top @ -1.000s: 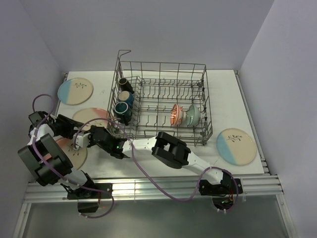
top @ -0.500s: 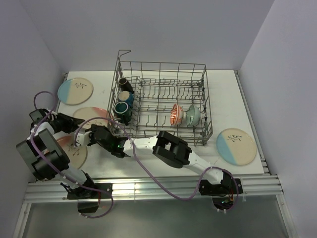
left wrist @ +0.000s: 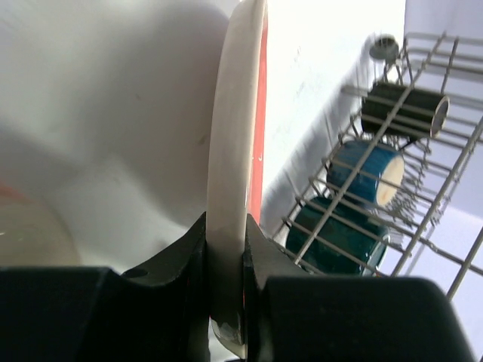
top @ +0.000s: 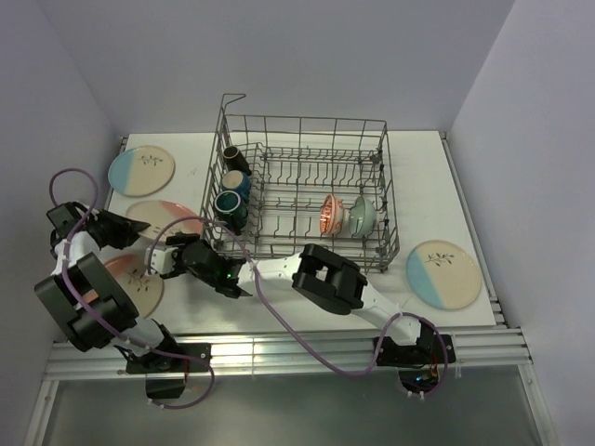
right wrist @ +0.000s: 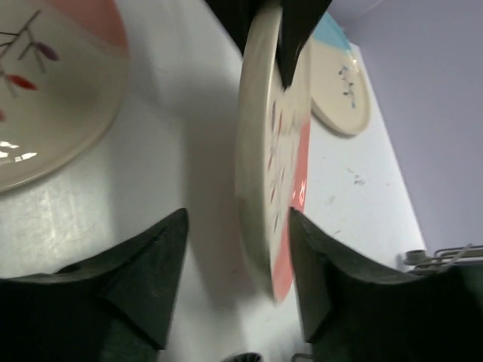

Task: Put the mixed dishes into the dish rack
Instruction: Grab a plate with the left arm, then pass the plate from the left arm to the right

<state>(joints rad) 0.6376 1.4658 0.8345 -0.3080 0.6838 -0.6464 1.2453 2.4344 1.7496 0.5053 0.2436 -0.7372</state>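
- So, the count: one dish rack (top: 302,190), four plates, three mugs (top: 236,182), two bowls.
- Changed from a second ago: the right end effector (right wrist: 238,226) has spread its jaws, which now sit wide on either side of the pink-and-cream plate (top: 169,216) without touching it. The left end effector (left wrist: 225,249) has narrowed and now pinches that plate's rim, holding it tilted, face up.
- That plate is just left of the rack. A second pink plate (top: 139,286) lies flat on the tabletop (top: 437,177), off the rack's near-left corner. One blue plate (top: 141,170) sits off its far-left corner, and the other blue plate (top: 443,274) to its right.
- In the rack: the mugs lie in a row along the left side. The orange-red bowl (top: 331,216) and pale green bowl (top: 363,216) stand together near the right end.
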